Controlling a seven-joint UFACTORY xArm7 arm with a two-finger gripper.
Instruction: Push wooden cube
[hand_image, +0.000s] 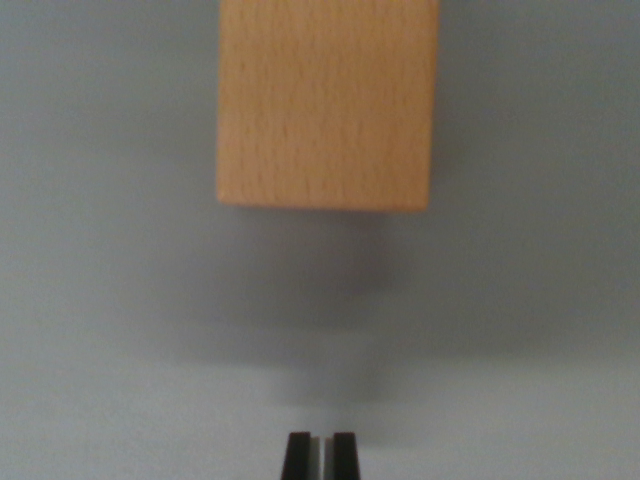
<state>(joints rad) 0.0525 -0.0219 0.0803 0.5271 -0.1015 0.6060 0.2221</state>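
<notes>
The cube (327, 100) was pale orange-tan wood, flecked with fine darker grain, the table (110, 300) beneath was a plain, unpatterned blue-grey with a soft darker shadow below the cube, and the gripper (320, 455) fingertips were black with a light grey strip between.

wooden cube (327, 105): pale, honey-toned wood, unvarnished by the look of it; matt, with fine short grain flecks running along the face (the picture is soft, so finer texture cannot be told).
cube's edges: clean and sharp, sanded smooth, no chips visible.
surface (110, 330) under the cube: plain light grey, matt, even and smooth, no weave or pattern to be seen; whether it is laminate, paper or painted board cannot be told.
gripper (321, 455) fingertips: black, dull finish, likely plastic or rubber, with a paler strip between them.
</notes>
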